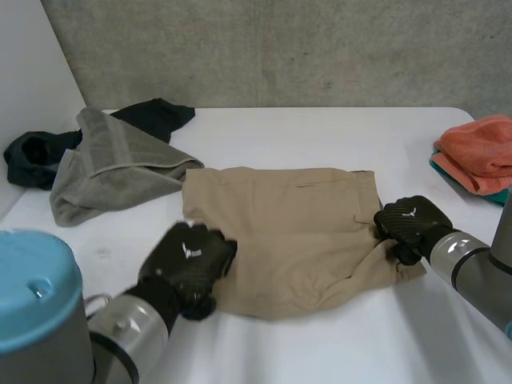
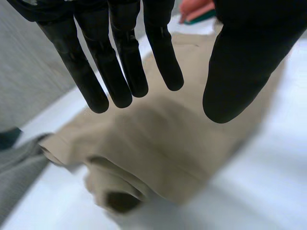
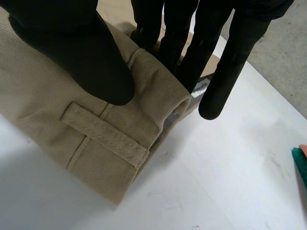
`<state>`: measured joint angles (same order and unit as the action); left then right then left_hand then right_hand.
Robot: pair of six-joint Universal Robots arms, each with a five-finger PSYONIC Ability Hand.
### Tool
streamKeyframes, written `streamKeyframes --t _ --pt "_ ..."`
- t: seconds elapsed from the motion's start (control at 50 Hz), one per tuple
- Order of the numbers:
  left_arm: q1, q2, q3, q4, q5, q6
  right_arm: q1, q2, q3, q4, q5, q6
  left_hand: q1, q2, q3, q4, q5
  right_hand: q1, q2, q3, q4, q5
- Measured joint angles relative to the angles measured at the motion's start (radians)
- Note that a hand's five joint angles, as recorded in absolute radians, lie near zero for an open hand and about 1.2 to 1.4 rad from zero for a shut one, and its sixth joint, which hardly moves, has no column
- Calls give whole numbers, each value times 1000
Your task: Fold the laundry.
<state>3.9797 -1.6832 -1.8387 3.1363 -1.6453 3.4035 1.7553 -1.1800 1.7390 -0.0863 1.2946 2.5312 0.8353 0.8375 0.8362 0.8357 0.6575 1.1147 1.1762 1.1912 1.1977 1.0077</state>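
Left hand (image 1: 188, 264) is over the near left edge of the tan shorts (image 1: 296, 232), which lie spread in the middle of the white table (image 1: 320, 352); the right hand (image 1: 410, 224) is at their right end. A grey towel (image 1: 112, 164) and a black garment (image 1: 152, 116) lie in a loose heap at the far left, unfolded; an orange towel (image 1: 480, 148) at the far right looks already folded, on a teal cloth (image 1: 498, 194).

From the left wrist, the fingers are straight and spread above the shorts, holding nothing.

From the right wrist, the thumb pinches the waistband (image 3: 144, 76) against the fingers, beside a belt loop (image 3: 105, 134). I judge the shorts' fold barely begun, with the heap left to do
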Motion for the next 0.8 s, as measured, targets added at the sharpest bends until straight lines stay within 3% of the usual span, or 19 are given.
streamKeyframes --t 0.1,0.4,0.54,0.58,0.66,0.8 --pt "-2 -66 -18 1 1 -37 1 3 2 0 -1 0 -263 -250 -247 -253 -250 0 0 0 0 0" --pt "84 -281 76 70 11 -8 6 2 21 -1 -10 0 -267 -279 -269 -285 -284 0 0 0 0 -1" --pt "96 -368 145 97 12 30 5 2 24 -2 -11 0 -180 -187 -198 -184 -182 0 0 0 0 -1" --pt "96 -385 160 102 12 35 5 3 25 -2 -11 0 59 39 23 30 29 0 0 0 0 0" --pt "95 -402 180 116 10 41 3 3 25 -2 -10 -1 314 329 312 328 310 0 0 0 0 0" --pt "90 -326 172 124 1 37 1 -15 26 13 -9 -21 314 356 348 361 317 0 0 0 0 0"
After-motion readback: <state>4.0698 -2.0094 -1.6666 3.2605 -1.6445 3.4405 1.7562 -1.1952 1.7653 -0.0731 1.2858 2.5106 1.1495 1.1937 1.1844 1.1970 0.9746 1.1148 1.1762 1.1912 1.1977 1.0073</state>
